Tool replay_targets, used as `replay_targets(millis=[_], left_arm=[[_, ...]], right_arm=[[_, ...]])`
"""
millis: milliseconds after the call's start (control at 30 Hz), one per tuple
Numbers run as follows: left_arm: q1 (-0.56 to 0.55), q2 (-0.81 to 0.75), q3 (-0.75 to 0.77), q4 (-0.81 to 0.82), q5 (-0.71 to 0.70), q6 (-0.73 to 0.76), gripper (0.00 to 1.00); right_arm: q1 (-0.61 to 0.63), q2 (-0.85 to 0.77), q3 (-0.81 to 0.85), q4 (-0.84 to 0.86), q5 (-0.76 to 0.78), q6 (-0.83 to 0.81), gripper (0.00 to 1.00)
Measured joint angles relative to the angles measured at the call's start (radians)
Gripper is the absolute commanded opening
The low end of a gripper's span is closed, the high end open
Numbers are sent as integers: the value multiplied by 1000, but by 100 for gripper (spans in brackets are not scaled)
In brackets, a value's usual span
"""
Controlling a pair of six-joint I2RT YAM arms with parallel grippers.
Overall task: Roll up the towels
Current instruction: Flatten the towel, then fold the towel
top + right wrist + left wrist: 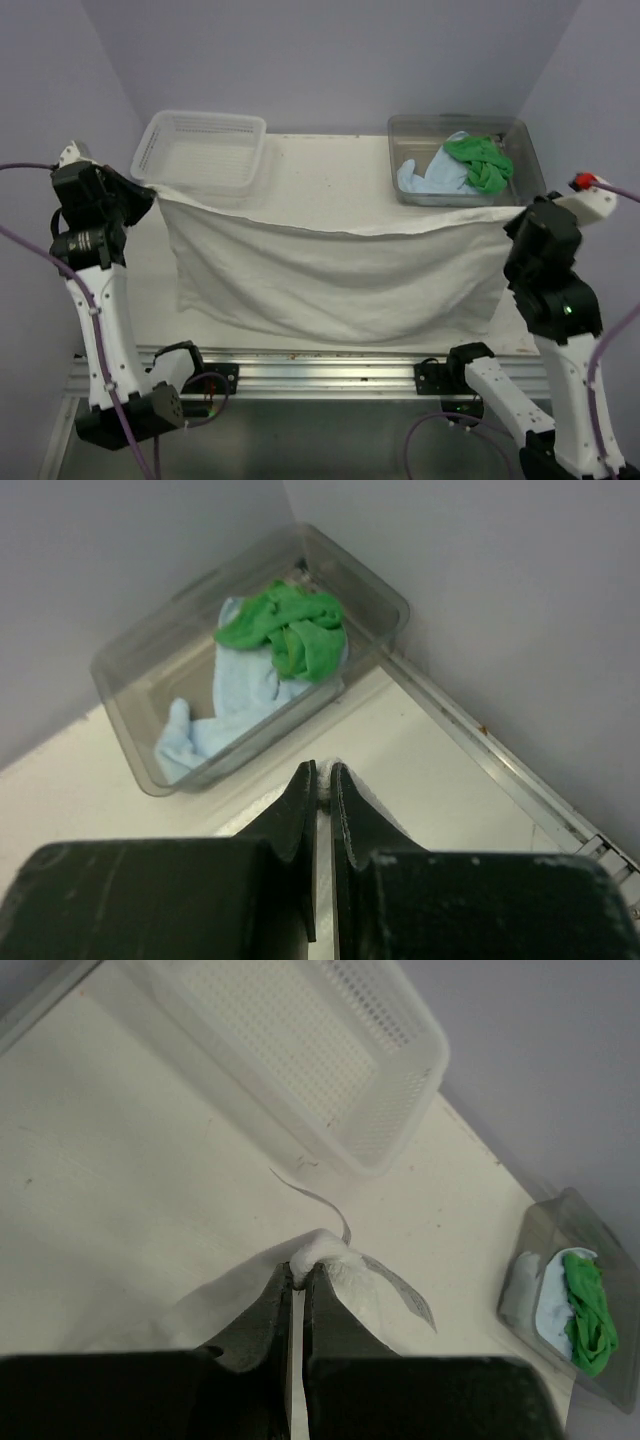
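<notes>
White towel spread, corners pinched — left tool, right tool clamped tight

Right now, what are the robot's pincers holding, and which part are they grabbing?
Both hold the white towel: the left pincer pinches its far left corner, the right pincer its far right corner.

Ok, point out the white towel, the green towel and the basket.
white towel (330, 275), top view, middle of the spread cloth
green towel (480, 162), top view, middle of the bunched heap
basket (200, 150), top view, bare mesh floor
</notes>
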Motion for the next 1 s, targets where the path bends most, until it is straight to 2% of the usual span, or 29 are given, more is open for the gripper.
replay_targets(millis=[167, 267, 367, 500, 667, 867, 1000], left_arm=[[-5, 274, -149, 142, -2, -19, 0], [-11, 396, -163, 196, -2, -25, 0], [-17, 478, -146, 238, -2, -25, 0], [-18, 555, -110, 274, -2, -24, 0], [-18, 575, -103, 287, -2, -24, 0], [-18, 559, -111, 278, -12, -20, 0], [-14, 476, -173, 259, -37, -7, 0]], right_arm=[[-12, 379, -79, 200, -24, 1, 0], [-29, 582, -80, 288, -70, 8, 0], [-43, 695, -80, 332, -113, 20, 0], [-56, 752, -74, 371, -150, 30, 0], [-85, 764, -64, 401, -214, 32, 0], [-169, 745, -82, 399, -320, 40, 0], [-193, 669, -159, 359, -352, 56, 0]])
